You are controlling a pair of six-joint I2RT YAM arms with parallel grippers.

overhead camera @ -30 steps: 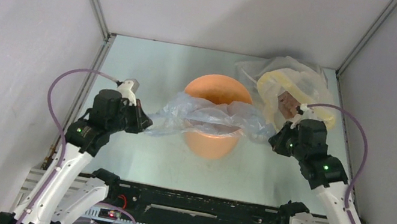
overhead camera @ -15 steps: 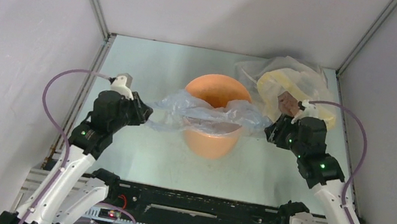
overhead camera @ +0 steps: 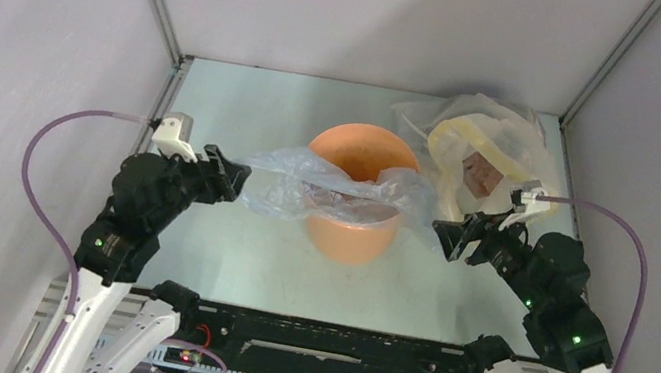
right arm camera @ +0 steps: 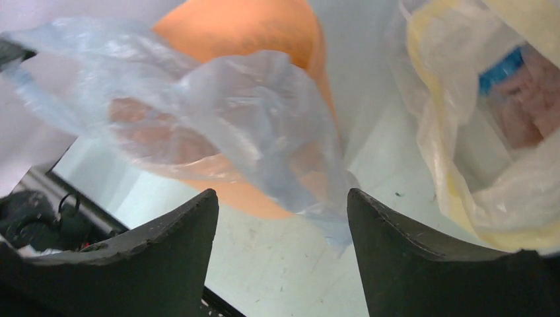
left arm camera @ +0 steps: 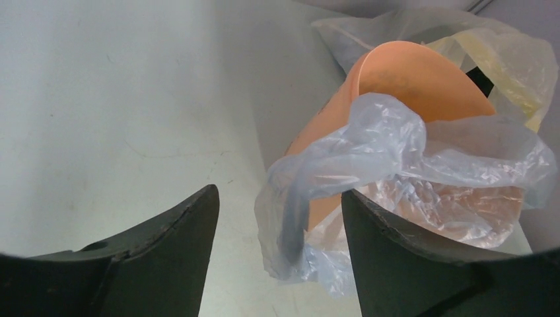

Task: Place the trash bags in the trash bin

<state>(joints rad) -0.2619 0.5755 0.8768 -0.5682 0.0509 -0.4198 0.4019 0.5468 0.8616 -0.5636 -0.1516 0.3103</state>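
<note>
My left pincer (overhead camera: pixel 229 175) and right pincer (overhead camera: pixel 450 237) stood spread, holding nothing. The bag (overhead camera: pixel 336 191) lay draped across the bin's (overhead camera: pixel 349 242) near rim, ends hanging outside. It looked flimsy, light and slippery; I'd pinch a bunched hanging end.

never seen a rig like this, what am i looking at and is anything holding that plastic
Two robot arms are bolted at the near edge of a table. The wide picture comes from a fixed camera above and behind them. The other two come from a camera on each wrist, so the dark wedges are that arm's own fingers. On the table stands an orange bucket with a blue-grey bag draped over its near rim, and a clear-and-yellow bundle lies far right. Nothing is held: the left gripper and right gripper are both open, one near each end of the bag.
</note>
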